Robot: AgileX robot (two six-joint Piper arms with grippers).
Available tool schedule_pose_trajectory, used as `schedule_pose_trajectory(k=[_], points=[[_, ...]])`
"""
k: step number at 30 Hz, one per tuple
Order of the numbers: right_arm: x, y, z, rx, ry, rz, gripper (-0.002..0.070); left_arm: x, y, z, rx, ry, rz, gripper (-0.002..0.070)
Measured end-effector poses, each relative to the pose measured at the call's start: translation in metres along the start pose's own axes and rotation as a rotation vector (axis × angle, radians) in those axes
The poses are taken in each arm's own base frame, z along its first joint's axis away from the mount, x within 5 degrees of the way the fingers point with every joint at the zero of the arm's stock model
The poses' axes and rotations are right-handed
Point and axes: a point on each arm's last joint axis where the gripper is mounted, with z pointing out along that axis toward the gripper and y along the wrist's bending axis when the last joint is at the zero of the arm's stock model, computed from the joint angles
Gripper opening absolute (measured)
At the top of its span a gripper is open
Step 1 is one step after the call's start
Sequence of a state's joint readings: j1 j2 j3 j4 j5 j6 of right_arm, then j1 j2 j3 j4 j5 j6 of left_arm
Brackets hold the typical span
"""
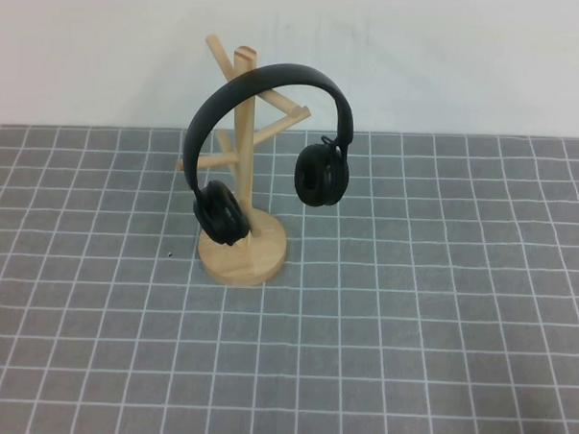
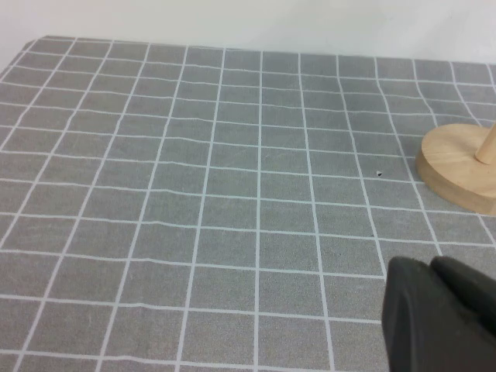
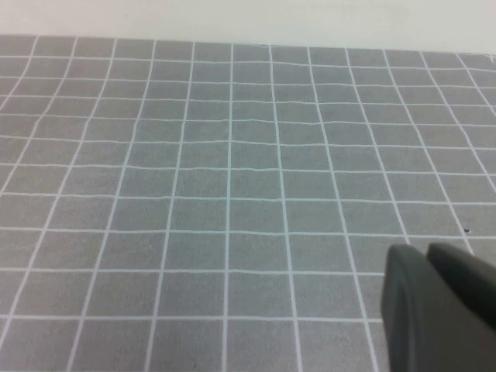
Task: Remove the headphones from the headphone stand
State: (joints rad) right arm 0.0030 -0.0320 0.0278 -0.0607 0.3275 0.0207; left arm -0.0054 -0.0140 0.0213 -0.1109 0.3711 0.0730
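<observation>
The matte black headphones [image 1: 272, 79] hang on the light wooden headphone stand [image 1: 242, 114] at the middle back of the table in the high view. The headband arches over the post top. One ear cup [image 1: 220, 212] hangs low by the round base [image 1: 257, 262]; the other [image 1: 317, 175] hangs to the right. Neither gripper shows in the high view. In the left wrist view my left gripper [image 2: 432, 263] is shut and empty, high over the cloth, with the stand's base [image 2: 457, 167] ahead of it. In the right wrist view my right gripper [image 3: 428, 249] is shut and empty over the cloth.
A grey cloth with a white grid [image 1: 410, 328] covers the table. A white wall [image 1: 450, 61] rises behind its far edge. A small dark speck [image 1: 170, 255] lies on the cloth left of the stand's base.
</observation>
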Motion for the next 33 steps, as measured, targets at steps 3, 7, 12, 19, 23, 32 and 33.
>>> schedule_pose_trajectory(k=[3, 7, 12, 19, 23, 32, 33], points=[[0.0, 0.0, 0.0, 0.0, 0.0, 0.0, -0.0008, 0.0, 0.0, 0.0, 0.0, 0.0, 0.0, -0.0004], [0.0, 0.0, 0.0, 0.0, 0.0, 0.0, -0.0008, 0.0, 0.0, 0.0, 0.0, 0.0, 0.0, -0.0004], [0.0, 0.0, 0.0, 0.0, 0.0, 0.0, -0.0008, 0.0, 0.0, 0.0, 0.0, 0.0, 0.0, -0.0004], [0.0, 0.0, 0.0, 0.0, 0.0, 0.0, -0.0008, 0.0, 0.0, 0.0, 0.0, 0.0, 0.0, -0.0004], [0.0, 0.0, 0.0, 0.0, 0.0, 0.0, -0.0008, 0.0, 0.0, 0.0, 0.0, 0.0, 0.0, -0.0004], [0.0, 0.0, 0.0, 0.0, 0.0, 0.0, -0.0008, -0.0024, -0.0019, 0.0004, 0.023, -0.036, -0.09, -0.0004], [0.0, 0.0, 0.0, 0.0, 0.0, 0.0, -0.0008, -0.0038, -0.0032, 0.0002, 0.039, -0.048, -0.147, -0.0004]])
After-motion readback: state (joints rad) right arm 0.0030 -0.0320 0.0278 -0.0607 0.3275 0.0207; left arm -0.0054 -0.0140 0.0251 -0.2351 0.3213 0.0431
